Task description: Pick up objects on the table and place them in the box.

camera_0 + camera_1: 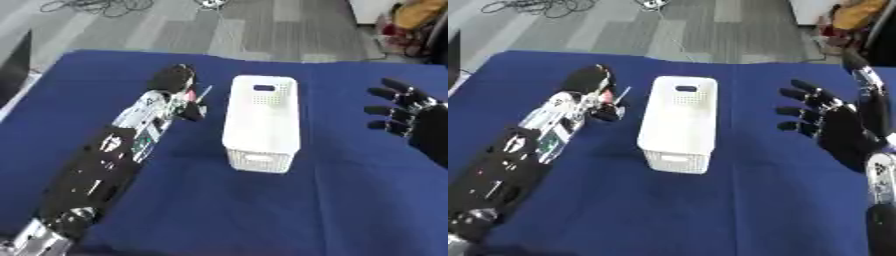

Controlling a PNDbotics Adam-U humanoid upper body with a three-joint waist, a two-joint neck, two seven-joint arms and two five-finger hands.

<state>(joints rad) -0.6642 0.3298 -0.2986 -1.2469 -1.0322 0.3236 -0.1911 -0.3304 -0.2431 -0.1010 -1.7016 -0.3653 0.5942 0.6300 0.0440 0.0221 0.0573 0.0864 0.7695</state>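
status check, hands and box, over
Left hand curled on a thin light stick-like object, just left of the white box. Right hand open, held right of the box. Nothing seen between left hand and box.

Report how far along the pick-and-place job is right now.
Done: nothing in yet; the white box's inside looks empty. In hand: the left hand is curled round a thin pale stick-like object beside the box. Left: dropping it in. The right hand hovers open.
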